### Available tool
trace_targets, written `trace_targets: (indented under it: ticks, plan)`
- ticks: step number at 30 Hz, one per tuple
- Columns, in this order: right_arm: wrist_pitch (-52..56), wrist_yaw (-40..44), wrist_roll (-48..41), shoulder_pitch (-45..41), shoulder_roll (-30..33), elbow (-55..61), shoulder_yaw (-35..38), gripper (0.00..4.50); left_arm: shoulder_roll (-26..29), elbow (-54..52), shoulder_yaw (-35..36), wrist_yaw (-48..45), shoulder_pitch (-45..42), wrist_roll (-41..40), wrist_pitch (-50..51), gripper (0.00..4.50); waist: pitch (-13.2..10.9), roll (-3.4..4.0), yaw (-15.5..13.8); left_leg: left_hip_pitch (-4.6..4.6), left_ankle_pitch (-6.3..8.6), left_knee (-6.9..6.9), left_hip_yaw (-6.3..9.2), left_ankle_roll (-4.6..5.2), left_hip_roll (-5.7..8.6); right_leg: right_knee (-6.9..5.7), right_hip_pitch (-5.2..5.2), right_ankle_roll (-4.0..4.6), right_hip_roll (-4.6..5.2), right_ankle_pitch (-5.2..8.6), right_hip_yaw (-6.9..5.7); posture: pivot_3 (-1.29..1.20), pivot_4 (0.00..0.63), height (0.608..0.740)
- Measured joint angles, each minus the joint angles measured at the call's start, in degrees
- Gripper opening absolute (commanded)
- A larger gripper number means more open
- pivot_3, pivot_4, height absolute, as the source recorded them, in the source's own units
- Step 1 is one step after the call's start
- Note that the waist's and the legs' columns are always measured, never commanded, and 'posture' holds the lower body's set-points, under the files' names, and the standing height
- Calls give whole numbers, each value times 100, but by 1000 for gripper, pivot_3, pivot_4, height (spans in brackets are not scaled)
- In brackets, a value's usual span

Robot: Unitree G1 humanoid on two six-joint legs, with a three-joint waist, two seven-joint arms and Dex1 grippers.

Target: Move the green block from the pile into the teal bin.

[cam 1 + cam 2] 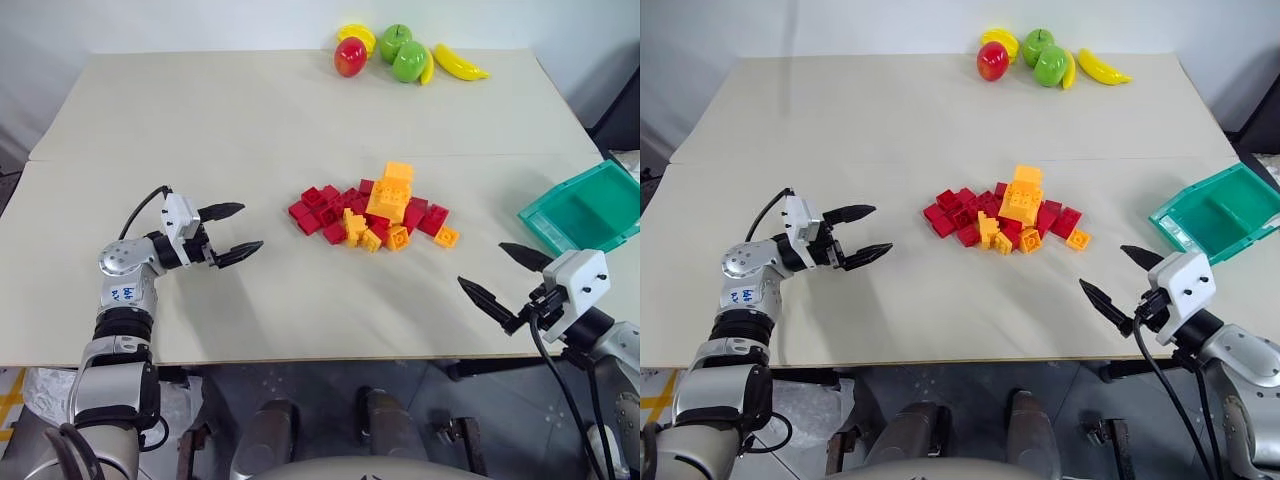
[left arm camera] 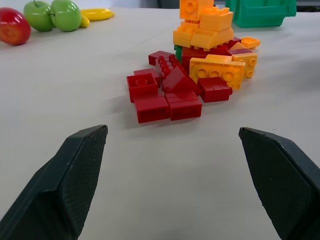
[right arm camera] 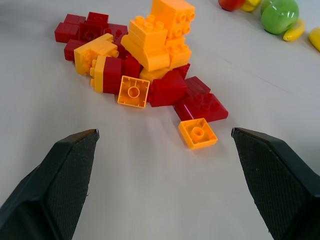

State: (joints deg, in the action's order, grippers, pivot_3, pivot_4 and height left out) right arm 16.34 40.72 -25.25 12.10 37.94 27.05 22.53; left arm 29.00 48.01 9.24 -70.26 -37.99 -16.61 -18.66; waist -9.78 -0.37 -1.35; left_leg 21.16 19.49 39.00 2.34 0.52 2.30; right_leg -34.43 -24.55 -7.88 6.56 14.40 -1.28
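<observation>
Pale beige table carried all items, with a plain light wall behind. Toy fruit, namely apples and bananas, lay at the far edge. The pile of red and orange-yellow bricks sat near the table's middle. The green block was visible only as a dark green sliver in the left wrist view, wedged under the tall orange stack and against red bricks, on the pile's left-facing side; the head views did not show it. The teal bin stood at the right edge, well apart from the pile, and appeared empty. The left hand hovered left of the pile, level and aimed at it, fingers spread wide and holding nothing. The right hand waited near the right front edge, between pile and bin, likewise spread wide and empty. Assessment: the step in hand was the approach, and no transfer had begun. The buried block would probably not admit a clean pinch; good practice would be to come in low from the left, nudge aside the red bricks in front, and avoid toppling the orange stack onto it. With the right hand doing the pick, no handover or long reach across would likely be needed to reach the bin.
</observation>
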Motion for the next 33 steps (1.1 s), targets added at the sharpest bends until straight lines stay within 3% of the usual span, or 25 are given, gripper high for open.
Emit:
trace_targets:
  ticks: [9, 17, 20, 26, 32, 33]
  plan:
    - [713, -623, 19, -123, -46, 646, -317, 4450, -32, 14, 76, 703, -154, 106, 396, 4500, 0, 0, -3, 1, -1, 1, 1, -3, 0, 0, -1, -1, 0, -1, 0, 0, 150, 740]
    - [2012, -1654, 127, -1135, -306, 1431, -1312, 4450, -173, 66, -43, 159, -257, 102, 320, 4500, 0, 0, 5, 1, -6, 2, 1, -15, -2, 1, -2, -1, 0, -1, 0, 0, 150, 740]
    - [2528, -2043, 273, -1913, -626, 1311, -1985, 3937, -266, 327, -100, -171, -443, 104, 109, 4500, 0, -1, 12, 3, -7, 3, 1, -16, 0, 1, -5, -1, 0, -1, 0, 0, 150, 740]
    - [3271, -2726, 505, -3638, -1846, 315, -2845, 1908, -383, 954, -112, -770, -837, 88, -342, 4500, 0, 0, 54, 12, -8, 2, -1, -18, 2, -3, -17, 0, -1, -1, -2, 0, 150, 740]
    - [3361, -3294, 898, -4613, -3055, -1039, -3370, 28, -536, 1145, 37, -1566, -1128, -156, -316, 4500, 0, 0, 161, 15, -7, 0, -1, -17, 3, -14, -28, 0, -1, 0, -2, 0, 150, 740]
    - [3353, -3357, 973, -4687, -3174, -1258, -3393, 10, -534, 1147, 56, -1571, -1138, -167, -314, 4500, 0, 0, 175, 15, -6, 0, -2, -15, 5, -21, -31, 0, 1, 0, 0, 0, 150, 740]
